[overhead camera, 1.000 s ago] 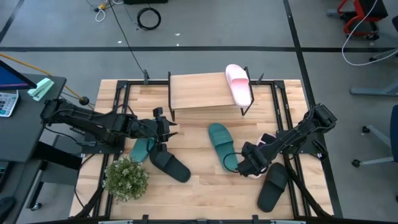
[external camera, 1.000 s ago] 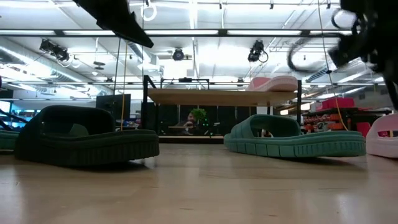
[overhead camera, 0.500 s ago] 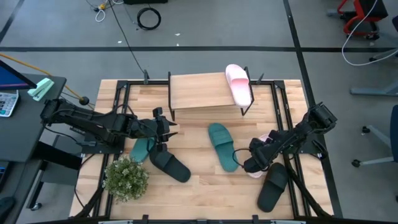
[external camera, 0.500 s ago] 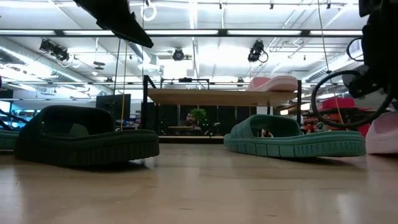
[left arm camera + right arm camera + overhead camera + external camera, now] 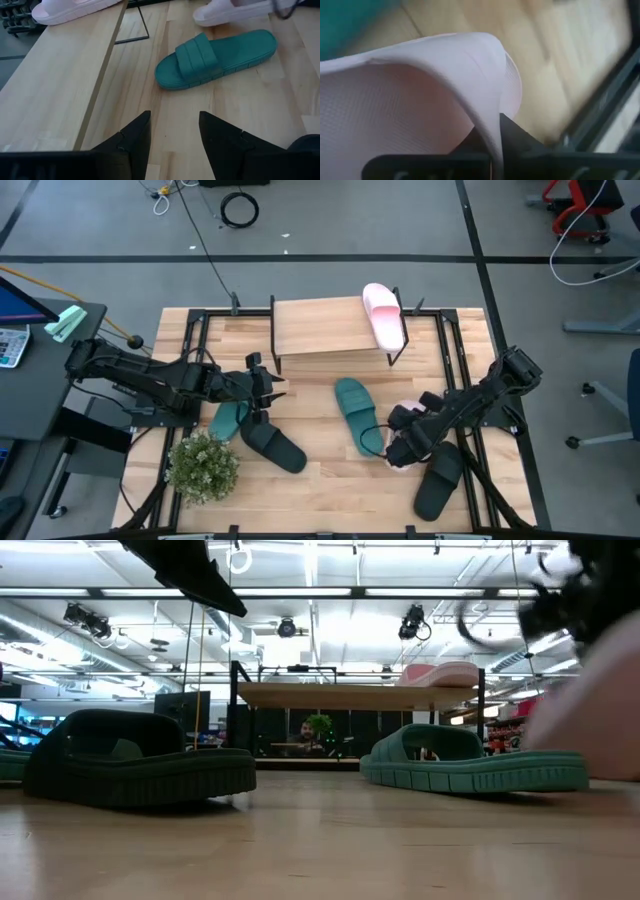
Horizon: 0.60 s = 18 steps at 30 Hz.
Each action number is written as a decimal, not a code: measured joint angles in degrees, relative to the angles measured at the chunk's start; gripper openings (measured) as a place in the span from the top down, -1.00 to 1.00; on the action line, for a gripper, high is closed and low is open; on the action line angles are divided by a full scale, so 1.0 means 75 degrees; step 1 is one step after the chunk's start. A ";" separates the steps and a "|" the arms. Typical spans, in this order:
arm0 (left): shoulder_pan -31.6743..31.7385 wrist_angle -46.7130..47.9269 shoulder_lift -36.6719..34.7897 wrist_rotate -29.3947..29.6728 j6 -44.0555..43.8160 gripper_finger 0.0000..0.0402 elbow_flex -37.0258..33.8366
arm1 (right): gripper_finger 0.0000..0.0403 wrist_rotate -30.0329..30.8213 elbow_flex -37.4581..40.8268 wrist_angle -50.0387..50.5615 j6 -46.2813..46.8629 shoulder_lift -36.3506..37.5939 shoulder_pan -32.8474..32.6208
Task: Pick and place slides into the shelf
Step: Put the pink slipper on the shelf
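Since a second ago, the right gripper (image 5: 400,452) has clamped its jaws on the pale pink slide's (image 5: 410,95) strap.

My two arms are dark, near-black jointed assemblies of blocky links, and a thin black cable loops off my right arm (image 5: 478,402) near its wrist. My left arm (image 5: 150,380) has the same matte black housings, ending in two flat, tapered black fingers (image 5: 131,140) with angular, wedge-shaped tips. My right gripper (image 5: 398,450) has dark fingers (image 5: 512,135) of the same matte finish; no markings or screws can be made out.
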<state>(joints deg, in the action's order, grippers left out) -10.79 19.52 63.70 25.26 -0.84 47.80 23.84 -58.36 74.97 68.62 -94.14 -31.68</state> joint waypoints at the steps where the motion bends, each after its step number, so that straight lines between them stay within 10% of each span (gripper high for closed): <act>1: 0.0003 -0.0002 0.0000 0.0001 0.0000 0.14 0.0002 | 0.95 0.0304 -0.0252 0.0015 -0.0167 -0.0001 0.0003; 11: 0.0001 -0.0004 0.0000 0.0000 0.0006 0.14 0.0000 | 0.95 0.5340 -0.3075 -0.0023 -0.4128 -0.0001 0.0205; 18: 0.0006 -0.0156 0.0000 0.0003 0.0304 0.14 0.0000 | 0.93 0.6581 -0.3582 -0.1010 -0.7625 -0.0001 0.1773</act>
<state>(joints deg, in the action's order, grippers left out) -10.74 18.35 63.70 25.28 1.44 47.80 73.20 -85.23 67.40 11.43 -94.15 -18.38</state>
